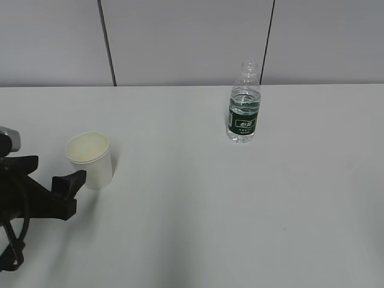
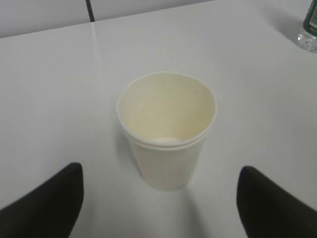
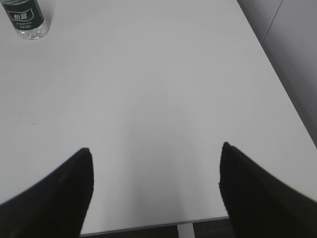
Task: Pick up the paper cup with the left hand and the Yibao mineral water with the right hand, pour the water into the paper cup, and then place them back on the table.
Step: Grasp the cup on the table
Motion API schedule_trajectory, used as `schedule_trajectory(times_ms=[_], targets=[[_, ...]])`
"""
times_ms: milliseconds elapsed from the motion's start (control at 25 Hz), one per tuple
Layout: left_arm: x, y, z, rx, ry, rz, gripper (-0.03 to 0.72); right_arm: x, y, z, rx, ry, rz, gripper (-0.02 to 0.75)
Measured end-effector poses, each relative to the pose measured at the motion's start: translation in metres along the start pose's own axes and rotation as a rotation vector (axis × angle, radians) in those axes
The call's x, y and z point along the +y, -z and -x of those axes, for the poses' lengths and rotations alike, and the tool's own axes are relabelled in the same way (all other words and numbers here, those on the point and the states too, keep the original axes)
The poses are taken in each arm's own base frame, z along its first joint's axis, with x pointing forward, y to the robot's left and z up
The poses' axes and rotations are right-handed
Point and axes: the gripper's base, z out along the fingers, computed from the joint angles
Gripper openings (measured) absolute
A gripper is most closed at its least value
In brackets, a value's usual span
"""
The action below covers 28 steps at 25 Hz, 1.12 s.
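Observation:
The cream-white paper cup (image 1: 89, 159) stands upright and empty on the white table (image 1: 216, 216) at the left. My left gripper (image 1: 54, 174) is open just in front of it, apart from it. In the left wrist view the cup (image 2: 167, 124) stands just beyond my open left gripper (image 2: 161, 172), not between the fingers. The Yibao mineral water (image 1: 243, 111), uncapped and partly full, stands upright at the back, right of the middle. It also shows in the right wrist view (image 3: 26, 17), far from my open, empty right gripper (image 3: 156, 151). The right gripper is out of the exterior view.
The right gripper hovers near the table's front edge (image 3: 148, 224), with the table's right edge (image 3: 277, 74) and dark floor beyond. A grey panelled wall (image 1: 186, 42) runs behind the table. The bottle's base shows at the left wrist view's top right corner (image 2: 311, 29).

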Motion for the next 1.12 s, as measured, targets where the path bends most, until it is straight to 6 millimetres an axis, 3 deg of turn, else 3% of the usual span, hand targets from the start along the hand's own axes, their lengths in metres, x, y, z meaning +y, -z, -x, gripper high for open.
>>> schedule_trajectory(times_ms=[360, 640, 1120], targets=[[-0.002, -0.024, -0.016, 0.0, -0.019, -0.005, 0.647, 0.0, 0.0, 0.0, 0.0, 0.0, 0.0, 0.585], [-0.003, -0.038, -0.016, -0.043, -0.021, -0.001, 0.654, 0.0, 0.0, 0.0, 0.0, 0.0, 0.0, 0.585], [-0.005, -0.066, -0.038, -0.024, -0.028, 0.001, 0.654, 0.0, 0.0, 0.0, 0.0, -0.002, 0.004, 0.585]])
